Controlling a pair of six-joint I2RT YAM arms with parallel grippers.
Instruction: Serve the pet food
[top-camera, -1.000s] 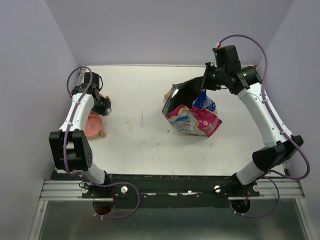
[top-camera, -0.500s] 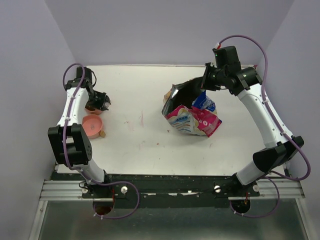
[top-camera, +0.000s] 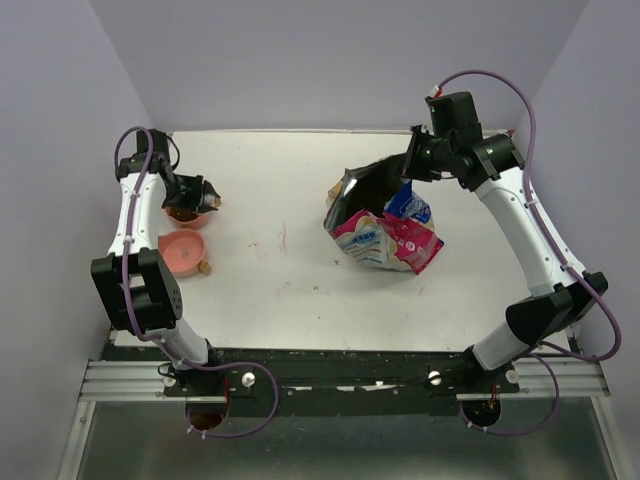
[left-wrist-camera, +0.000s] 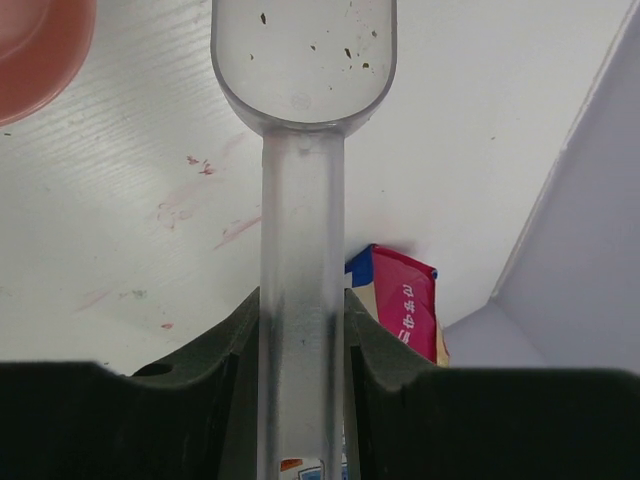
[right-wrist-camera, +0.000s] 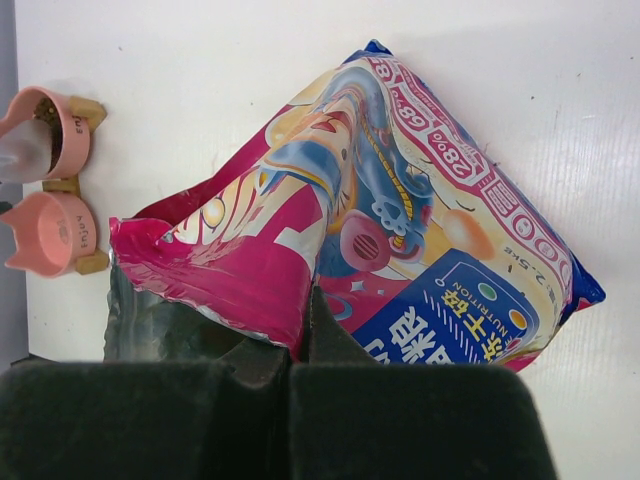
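white table (top-camera: 280, 290) | left fingers (left-wrist-camera: 225, 380) clamp scoop (left-wrist-camera: 303, 250) beside bowls (top-camera: 185, 252) near left edge | right fingers (right-wrist-camera: 250, 365) pinch bag (right-wrist-camera: 400, 200) rim

You can't see inside the bag (right-wrist-camera: 400, 230); its mouth is just dark. Left of the bag, the kibble (right-wrist-camera: 46, 118) in the far bowl (right-wrist-camera: 72, 135) is too small to count. The scoop (left-wrist-camera: 300, 200) and a pink bowl (left-wrist-camera: 35, 50) both run off the top edge of the left wrist view.
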